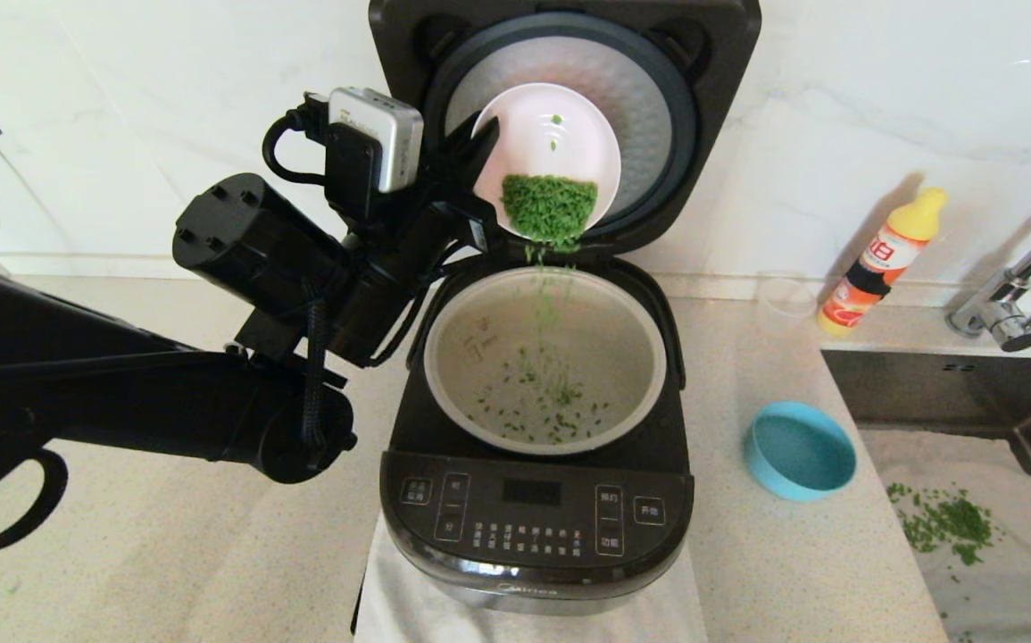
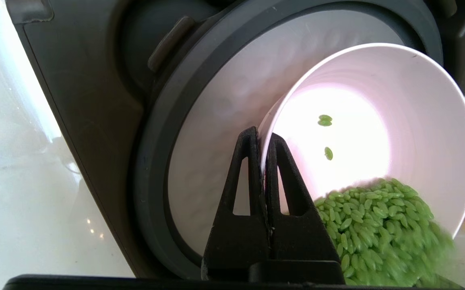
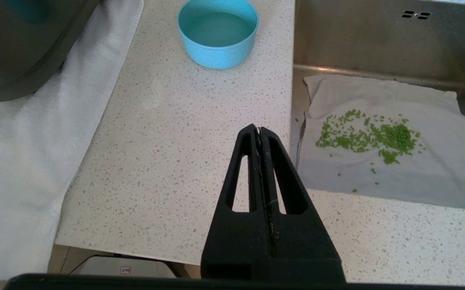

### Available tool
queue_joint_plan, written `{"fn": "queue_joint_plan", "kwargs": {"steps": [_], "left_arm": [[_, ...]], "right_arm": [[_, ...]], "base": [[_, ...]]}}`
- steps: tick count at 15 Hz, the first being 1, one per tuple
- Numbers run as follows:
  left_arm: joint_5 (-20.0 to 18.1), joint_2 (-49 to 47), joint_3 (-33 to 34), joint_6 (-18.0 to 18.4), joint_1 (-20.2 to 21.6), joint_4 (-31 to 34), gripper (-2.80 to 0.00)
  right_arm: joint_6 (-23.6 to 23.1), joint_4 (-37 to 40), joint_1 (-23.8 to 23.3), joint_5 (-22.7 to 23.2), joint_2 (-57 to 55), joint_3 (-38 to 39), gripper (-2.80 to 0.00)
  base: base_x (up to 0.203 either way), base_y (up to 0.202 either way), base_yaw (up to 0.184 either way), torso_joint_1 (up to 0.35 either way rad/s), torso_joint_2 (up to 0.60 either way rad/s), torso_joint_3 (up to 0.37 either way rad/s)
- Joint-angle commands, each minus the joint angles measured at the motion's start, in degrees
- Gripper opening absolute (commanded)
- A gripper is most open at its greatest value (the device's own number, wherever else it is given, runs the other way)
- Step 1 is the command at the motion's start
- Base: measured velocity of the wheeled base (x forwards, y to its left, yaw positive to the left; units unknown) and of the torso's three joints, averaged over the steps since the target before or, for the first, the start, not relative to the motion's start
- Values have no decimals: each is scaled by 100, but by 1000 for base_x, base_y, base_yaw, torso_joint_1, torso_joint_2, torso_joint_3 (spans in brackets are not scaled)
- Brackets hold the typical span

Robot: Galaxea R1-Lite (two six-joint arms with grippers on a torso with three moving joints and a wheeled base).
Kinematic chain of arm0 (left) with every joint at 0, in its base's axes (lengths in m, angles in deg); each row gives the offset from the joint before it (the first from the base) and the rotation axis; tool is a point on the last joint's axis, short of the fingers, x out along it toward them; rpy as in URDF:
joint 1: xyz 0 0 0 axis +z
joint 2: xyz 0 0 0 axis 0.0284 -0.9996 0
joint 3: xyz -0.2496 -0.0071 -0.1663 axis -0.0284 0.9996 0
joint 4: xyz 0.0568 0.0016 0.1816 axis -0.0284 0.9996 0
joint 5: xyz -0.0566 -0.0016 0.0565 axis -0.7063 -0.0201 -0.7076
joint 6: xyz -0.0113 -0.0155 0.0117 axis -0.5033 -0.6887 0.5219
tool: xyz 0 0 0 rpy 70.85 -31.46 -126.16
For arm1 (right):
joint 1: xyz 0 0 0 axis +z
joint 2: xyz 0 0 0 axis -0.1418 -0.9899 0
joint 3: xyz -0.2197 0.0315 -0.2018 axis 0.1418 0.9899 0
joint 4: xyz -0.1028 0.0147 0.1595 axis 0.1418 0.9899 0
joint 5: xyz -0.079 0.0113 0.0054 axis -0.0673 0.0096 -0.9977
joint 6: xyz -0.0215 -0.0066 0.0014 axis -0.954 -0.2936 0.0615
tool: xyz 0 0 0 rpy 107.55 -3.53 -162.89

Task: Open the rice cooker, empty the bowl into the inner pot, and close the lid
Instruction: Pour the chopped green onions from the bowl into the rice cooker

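Two bowls out here: a white one and a blue one. One cooker, one pot in it. Two bottles, one tap, two cloths, and green grains beyond counting.

Bright, even daylight; glare blows out the tilted white round bowl interior, falling green grains motion-blurred, glossy black rice cooker panel reflects light, soft shadows.
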Motion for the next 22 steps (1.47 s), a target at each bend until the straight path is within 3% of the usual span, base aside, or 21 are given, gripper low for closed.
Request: {"fn": "queue_joint_plan", "kwargs": {"steps": [1, 5, 14, 22], "left_arm": [[1, -76, 106, 40, 2, -43, -280], [16, -331, 494, 242, 12, -43, -280], [36, -608, 415, 780, 166, -43, -280], [291, -629, -370, 1162, 239, -43, -280]], "right_arm": [[0, 3, 1, 2, 1, 1, -280], [0, 3, 1, 2, 1, 1, -280], [0, 3, 1, 2, 1, 1, -280], [0, 3, 1, 2, 1, 1, -280]], "base": [[0, 0, 0, 0, 0, 0], [0, 0, 0, 0, 0, 0], [0, 0, 0, 0, 0, 0], [0, 0, 0, 0, 0, 0]]}}
